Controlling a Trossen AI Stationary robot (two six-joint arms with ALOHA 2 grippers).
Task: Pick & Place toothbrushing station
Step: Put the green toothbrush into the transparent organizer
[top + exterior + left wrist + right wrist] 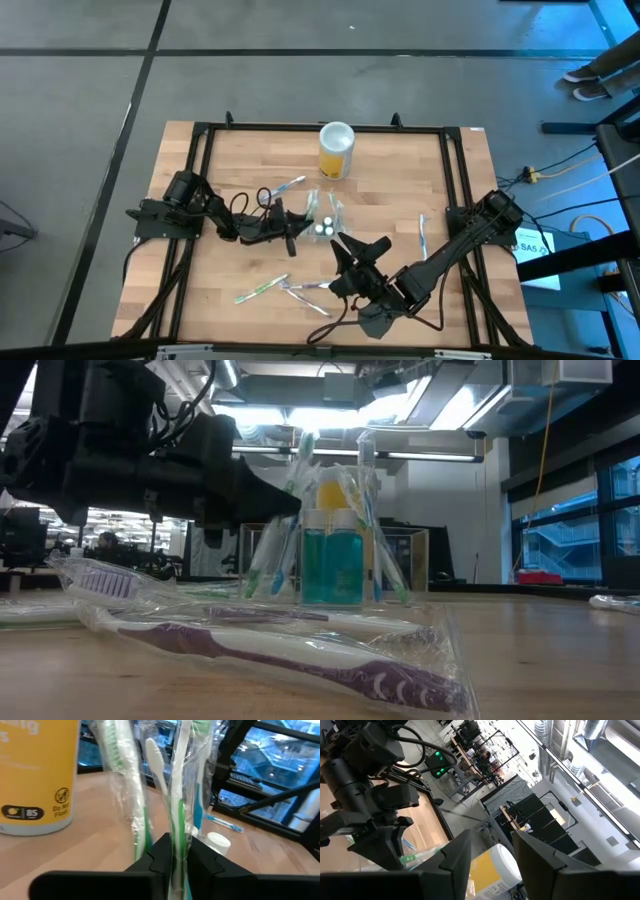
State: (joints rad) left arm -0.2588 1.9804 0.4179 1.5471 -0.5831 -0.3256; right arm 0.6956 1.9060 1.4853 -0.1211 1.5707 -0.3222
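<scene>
At mid-table, left gripper (pixel 290 228) closed on a wrapped toothbrush (pixel 176 815) standing in the clear container (pixel 322 214), right gripper (pixel 357 249) empty, fingers apart, just beside it.

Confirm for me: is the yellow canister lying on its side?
No. In the high view the yellow canister stands upright near the table's far edge, its white lid facing up.

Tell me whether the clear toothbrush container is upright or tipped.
Upright: the clear container stands on the table, its wrapped toothbrushes pointing up.
</scene>
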